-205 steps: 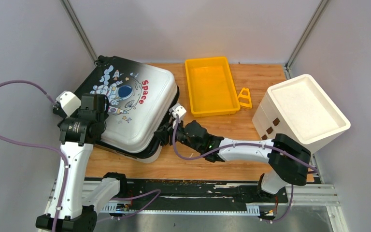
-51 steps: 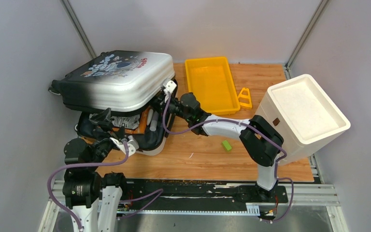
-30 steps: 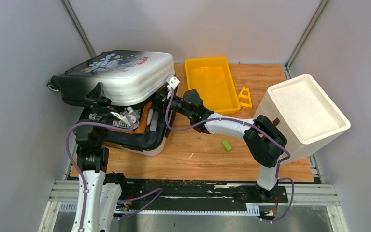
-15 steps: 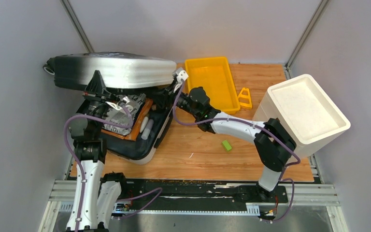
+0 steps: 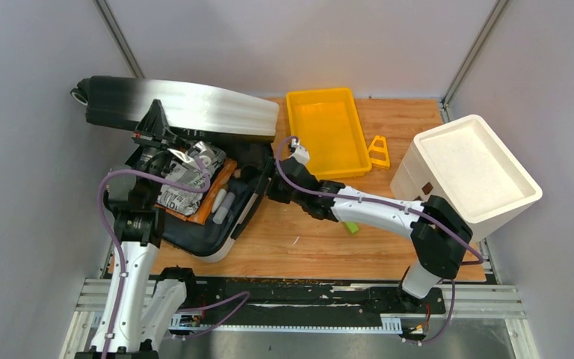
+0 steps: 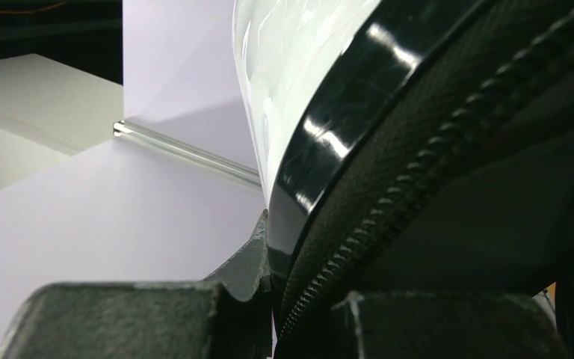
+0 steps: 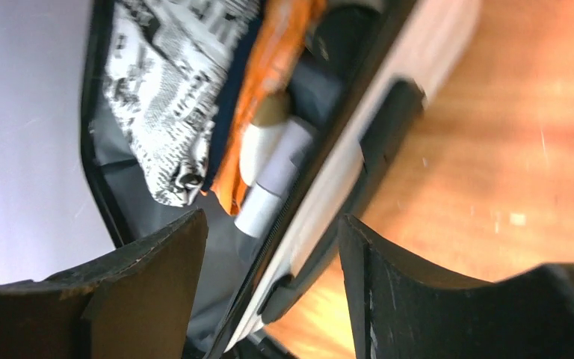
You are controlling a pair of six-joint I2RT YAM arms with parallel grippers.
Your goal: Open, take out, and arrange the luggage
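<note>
The lid (image 6: pixel 291 67) of the luggage (image 5: pixel 217 112) has changed hands. The left gripper (image 6: pixel 276 318), spread wide a second ago, now pinches the lid's black zipped rim between its fingers (image 6: pixel 127 321). The lid stands higher than a moment back, close to upright above them.

The right gripper (image 7: pixel 273 288) had been holding the lid up at its front edge. It has let go and dropped away. Its fingers (image 7: pixel 146 292) are spread with nothing held. The rim of the lower half (image 5: pixel 202 238), which lies flat on the table, runs through the gap between them; I cannot tell whether it touches them.

Just beyond those fingers the packed things lie uncovered: a newsprint-patterned pouch (image 7: pixel 157 97), an orange pack (image 7: pixel 276 67) and white tubes (image 7: pixel 265 179). The yellow tray (image 5: pixel 327 134) sits a little behind the right fingers.

Opening looks all but done. With the left arm steadying the lid, the right seems free to start taking things out.
</note>
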